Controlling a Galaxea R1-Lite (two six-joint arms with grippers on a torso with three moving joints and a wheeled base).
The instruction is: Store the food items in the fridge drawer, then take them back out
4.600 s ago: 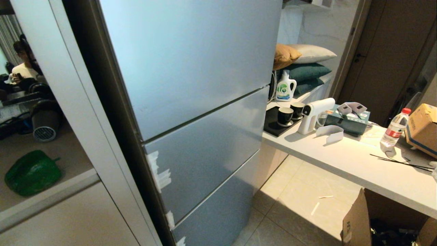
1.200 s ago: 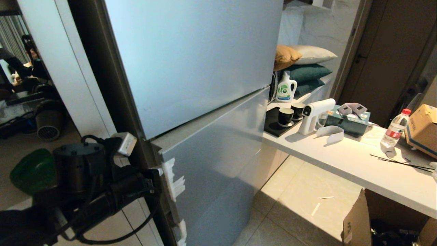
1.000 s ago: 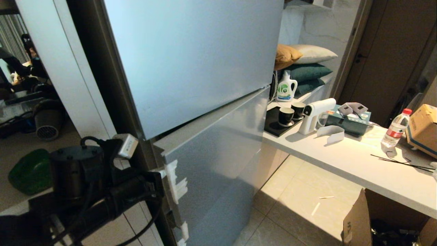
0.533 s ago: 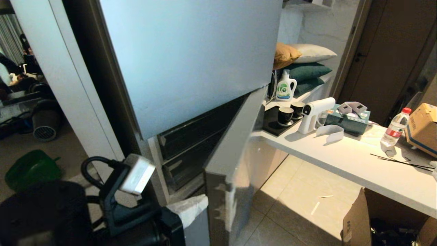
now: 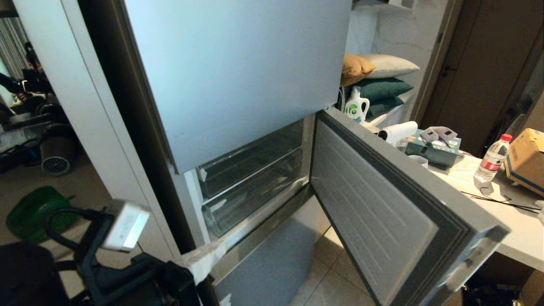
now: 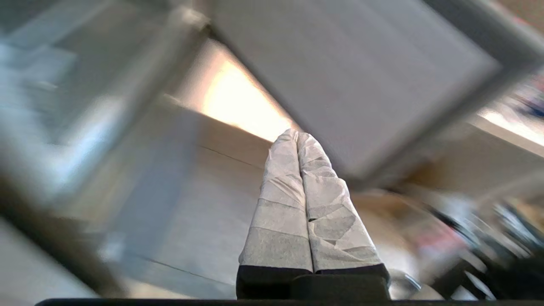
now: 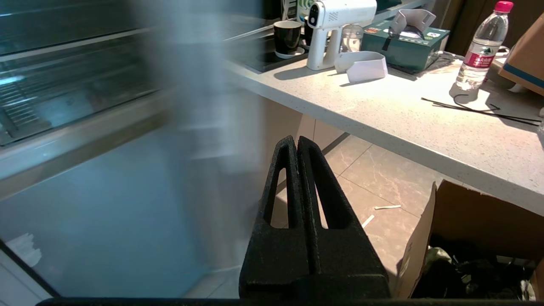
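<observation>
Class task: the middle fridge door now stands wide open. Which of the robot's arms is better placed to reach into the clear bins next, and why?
Likely the left. The left gripper, fingers together, sits just below the open compartment, near the clear bins. The right gripper, shut, sits low over the floor, with the open door alongside.

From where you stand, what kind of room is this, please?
Probably a home kitchen: a tall blue-grey fridge with its middle door open, a white counter holding cups, and a detergent bottle.

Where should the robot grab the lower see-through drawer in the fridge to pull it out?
Probably its front top rim, reached straight from the front: the lower clear drawer sits inside the fridge with only that face showing, and the door stands open alongside.
</observation>
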